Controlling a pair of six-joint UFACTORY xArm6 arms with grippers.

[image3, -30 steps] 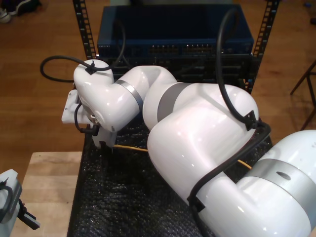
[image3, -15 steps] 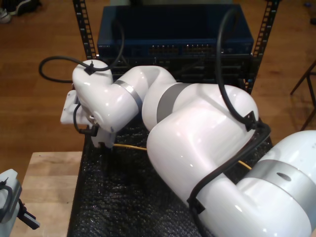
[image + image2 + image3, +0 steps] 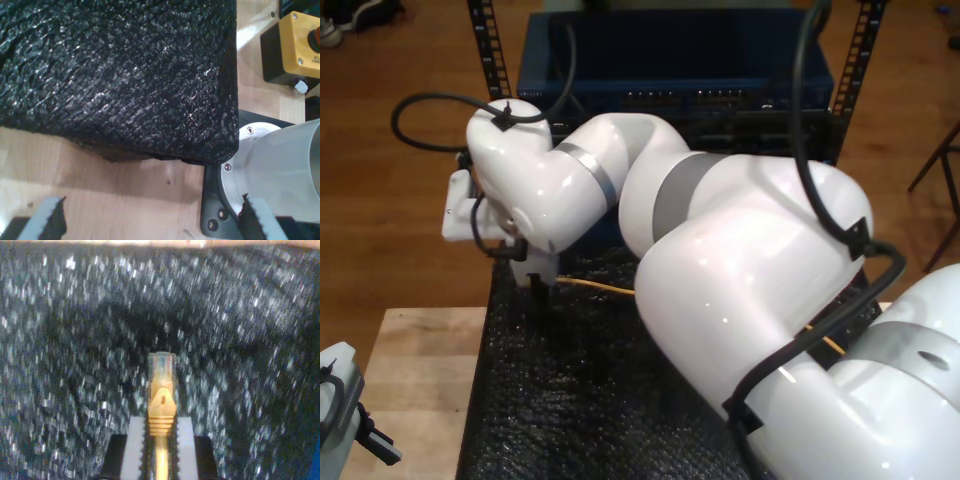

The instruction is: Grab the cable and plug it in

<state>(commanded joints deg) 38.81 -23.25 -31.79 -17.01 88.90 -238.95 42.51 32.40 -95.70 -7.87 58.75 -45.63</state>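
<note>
Two arms are at work, and the one that matters is the big white arm (image 3: 720, 250) crossing the exterior view, which carries my second gripper (image 3: 161, 452). Its jaws are clamped on the cable (image 3: 161, 405) just behind the clear plug (image 3: 161, 371), which sticks out ahead of the pads with its tip free. Compared with a second ago, this arm has risen and swung a little toward the rack (image 3: 680, 75) at the back: the wrist sits higher over the black foam mat (image 3: 560, 400), and the yellow strand (image 3: 600, 288) now climbs to the gripper instead of lying flat. The second wrist view is blurred, so I would guess the plug is clear of the mat, but I cannot be sure. That suggests the pick-up is done and the carry toward the ports of the blue switch (image 3: 680, 60) has begun; alignment and insertion remain.

My first gripper (image 3: 150, 220) is parked with jaws wide apart and empty over the wooden counter (image 3: 100, 175), near the mat's corner and a yellow button box (image 3: 300, 45).
</note>
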